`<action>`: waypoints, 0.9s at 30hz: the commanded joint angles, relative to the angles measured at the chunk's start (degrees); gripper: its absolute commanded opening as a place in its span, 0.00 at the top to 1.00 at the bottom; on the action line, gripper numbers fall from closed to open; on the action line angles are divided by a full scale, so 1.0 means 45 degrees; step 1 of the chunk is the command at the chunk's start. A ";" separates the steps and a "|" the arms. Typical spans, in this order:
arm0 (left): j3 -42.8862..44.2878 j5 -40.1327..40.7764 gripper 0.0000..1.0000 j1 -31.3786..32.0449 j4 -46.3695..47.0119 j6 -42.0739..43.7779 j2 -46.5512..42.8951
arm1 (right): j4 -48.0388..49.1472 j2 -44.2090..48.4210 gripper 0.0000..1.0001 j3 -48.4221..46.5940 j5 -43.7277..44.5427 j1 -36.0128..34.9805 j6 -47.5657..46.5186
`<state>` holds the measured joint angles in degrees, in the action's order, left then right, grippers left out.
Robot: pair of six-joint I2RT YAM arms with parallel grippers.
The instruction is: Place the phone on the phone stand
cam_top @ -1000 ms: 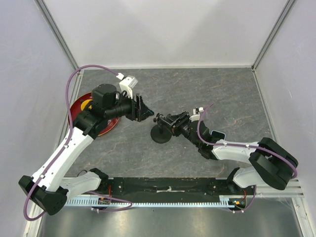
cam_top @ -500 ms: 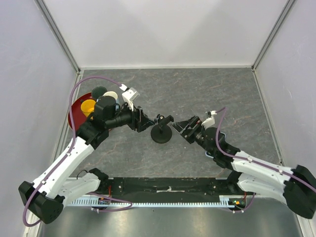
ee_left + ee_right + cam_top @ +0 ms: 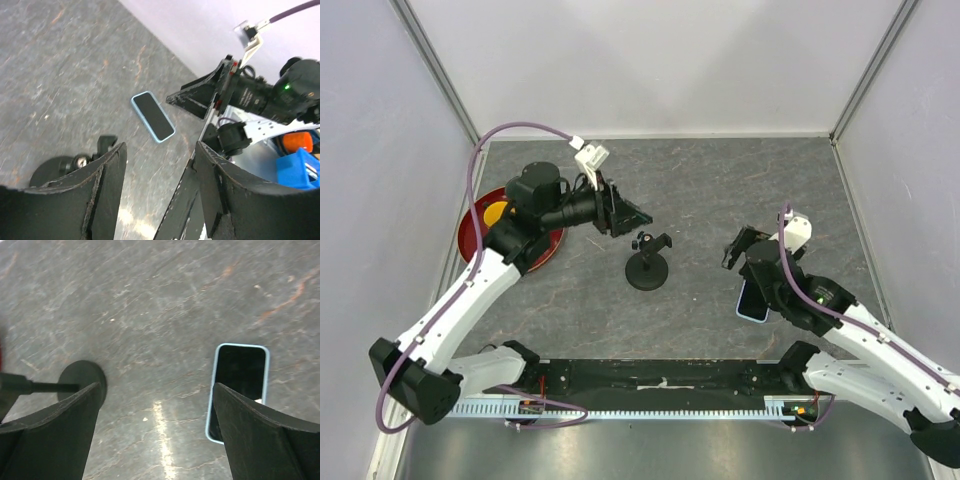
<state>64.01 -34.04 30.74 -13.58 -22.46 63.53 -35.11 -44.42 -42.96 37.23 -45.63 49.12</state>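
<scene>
A grey stone-patterned table [image 3: 720, 190] was seen from above, with two robot arms reaching in from the near edge; the phone [image 3: 751, 304] lay flat and screen-up on the near right of the table, not yet on the stand [image 3: 647, 263], which stood upright near the middle, well apart from it to the left; the right arm's body hid much of the phone from above, but the left wrist view showed the whole phone [image 3: 153, 116] untouched on bare table; the right gripper [image 3: 740, 248] hovered just beyond the phone's far end, its jaws spread wide and holding nothing; its own camera showed the phone [image 3: 239, 385] beside the right finger rather than centred in the gripper [image 3: 157, 390], with the stand's disc base [image 3: 82, 380] off to the left; this looked like a line-up for a pickup, and the flat phone would probably be awkward to get fingers under; the left gripper [image 3: 625, 215], also open and empty, hung just far-left of the stand's cradle, perhaps ready to steady it; a red plate [image 3: 475, 228] with a yellow cup [image 3: 495, 211] sat at the far left, clear of the work; nothing lay between phone and stand, though the left gripper [image 3: 161, 155] might crowd the cradle.
</scene>
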 commanded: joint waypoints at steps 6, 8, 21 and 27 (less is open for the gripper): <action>0.0310 -0.1186 0.37 0.0043 0.1144 -0.0461 0.0708 | -0.1753 -0.1299 0.02 -0.0455 -0.0359 0.2596 -0.0427; -0.0219 -0.0758 0.37 0.0043 0.1027 0.0125 0.0319 | -0.1009 -0.1378 0.02 0.0325 -0.1529 0.4313 -0.1012; -0.0533 0.0416 0.37 0.0043 0.0558 0.1221 -0.0679 | 0.2117 -0.2295 0.02 0.2885 -0.8995 1.4337 -0.2987; -0.0552 0.0358 0.37 0.0024 0.0597 0.1123 -0.0738 | 0.2782 -0.2843 0.02 0.3821 -1.0440 1.4319 -0.3162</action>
<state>61.91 -33.06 30.74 -11.90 -19.59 61.10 -26.98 -56.42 -28.62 -2.46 18.61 36.84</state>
